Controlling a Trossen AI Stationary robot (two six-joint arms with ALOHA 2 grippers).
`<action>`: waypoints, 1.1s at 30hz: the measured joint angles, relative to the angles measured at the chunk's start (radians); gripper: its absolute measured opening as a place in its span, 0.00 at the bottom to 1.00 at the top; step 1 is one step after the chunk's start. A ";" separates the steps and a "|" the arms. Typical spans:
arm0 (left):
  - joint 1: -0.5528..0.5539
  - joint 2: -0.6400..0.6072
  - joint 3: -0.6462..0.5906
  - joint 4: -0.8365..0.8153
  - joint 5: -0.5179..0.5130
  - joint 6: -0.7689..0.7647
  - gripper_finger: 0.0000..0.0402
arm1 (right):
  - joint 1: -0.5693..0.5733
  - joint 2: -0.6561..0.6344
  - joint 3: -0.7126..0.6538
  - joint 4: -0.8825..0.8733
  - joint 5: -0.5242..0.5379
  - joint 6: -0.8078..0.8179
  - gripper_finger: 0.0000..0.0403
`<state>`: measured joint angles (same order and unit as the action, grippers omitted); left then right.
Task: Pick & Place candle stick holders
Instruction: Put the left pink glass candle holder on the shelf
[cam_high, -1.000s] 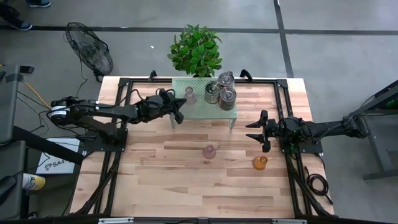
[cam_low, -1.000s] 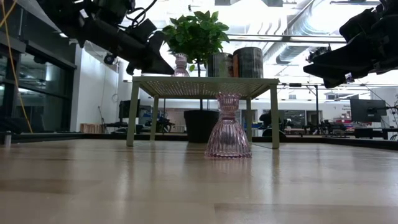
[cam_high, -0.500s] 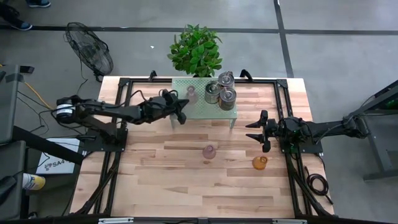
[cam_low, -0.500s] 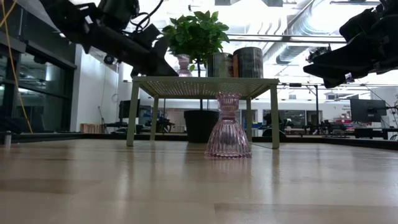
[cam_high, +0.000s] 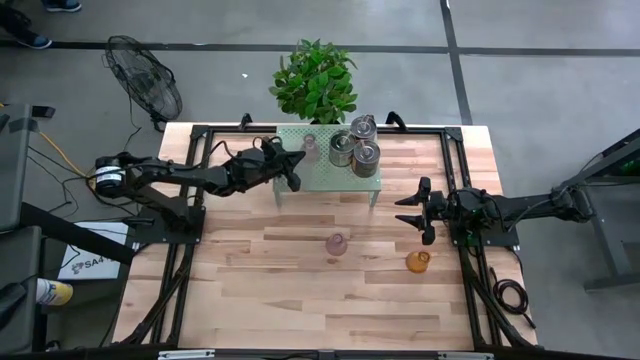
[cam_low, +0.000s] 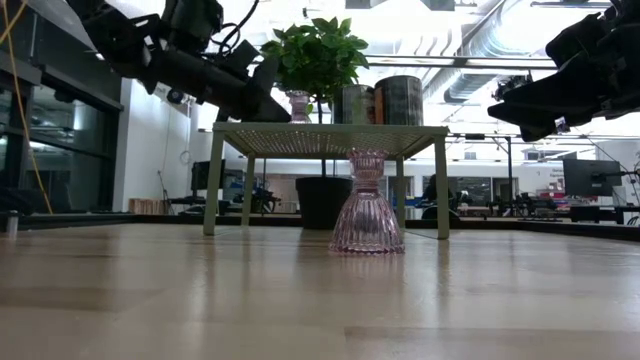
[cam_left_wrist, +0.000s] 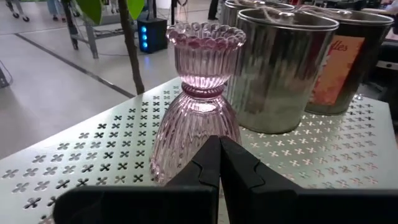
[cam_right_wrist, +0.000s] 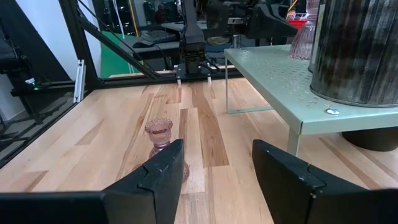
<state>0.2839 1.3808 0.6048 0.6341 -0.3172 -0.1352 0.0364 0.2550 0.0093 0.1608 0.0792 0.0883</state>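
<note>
Nearest, two holders not yet shelved: amber holder (cam_high: 418, 261) and pink holder (cam_high: 337, 243), loose on the table (cam_high: 260, 290). Beside them, right gripper (cam_high: 424, 211), fingers parted, empty. Farther back, on the green shelf (cam_high: 340, 178): one pink holder (cam_left_wrist: 198, 106) and three silver tins (cam_high: 355, 146) (four placed, judging by position). Just short of that pink one, left gripper (cam_left_wrist: 217, 163), pinched shut on nothing.
</note>
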 joint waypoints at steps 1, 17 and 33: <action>-0.001 0.000 0.000 -0.002 0.002 0.000 0.00 | 0.000 0.000 0.000 0.000 0.000 0.000 0.46; -0.002 -0.007 0.059 -0.064 0.063 0.011 0.00 | 0.000 0.000 0.000 0.000 0.000 0.000 0.46; -0.002 0.081 0.147 -0.084 -0.001 0.044 0.00 | 0.000 0.000 0.000 0.000 0.000 0.000 0.46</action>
<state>0.2817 1.4616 0.7521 0.5499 -0.3180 -0.0916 0.0366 0.2552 0.0090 0.1612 0.0792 0.0885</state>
